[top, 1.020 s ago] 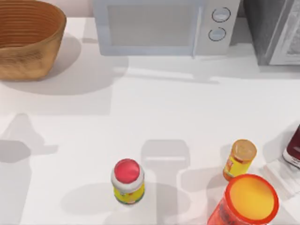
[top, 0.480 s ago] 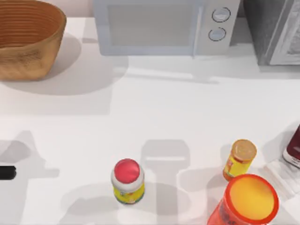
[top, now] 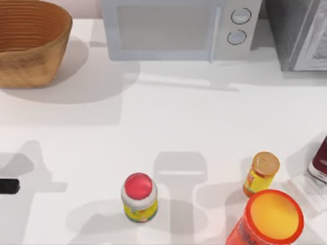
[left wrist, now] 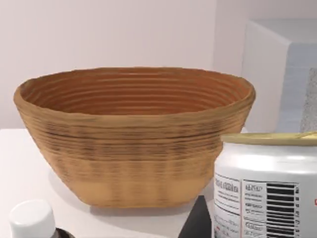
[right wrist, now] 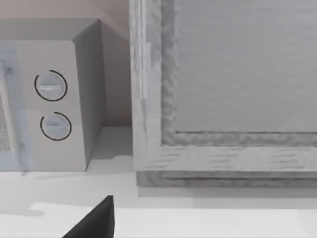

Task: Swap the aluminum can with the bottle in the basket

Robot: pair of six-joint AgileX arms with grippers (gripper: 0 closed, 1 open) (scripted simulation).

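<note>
The left gripper (top: pixel 7 187) is poking in at the left edge of the table, seen from above as a small dark tip. I cannot tell if its jaws are open or closed. From its wrist camera, the aluminum can (left wrist: pixel 267 186) stands very close, between the jaws. A dark finger tip (left wrist: pixel 198 223) sits right beside the can. The basket (left wrist: pixel 133 134) is farther ahead, past the can, and I see no bottle inside it from this low angle. A small white cap (left wrist: pixel 30 219) on something dark sits close on the other side; it may be the bottle, but I cannot be sure.

I think the step now is picking up the can. To do it well, the arm should keep the can between the jaws. Then close gently and lift straight up, without bumping the white-capped thing.

The right arm looks parked near the microwave (right wrist: pixel 49 99).
</note>
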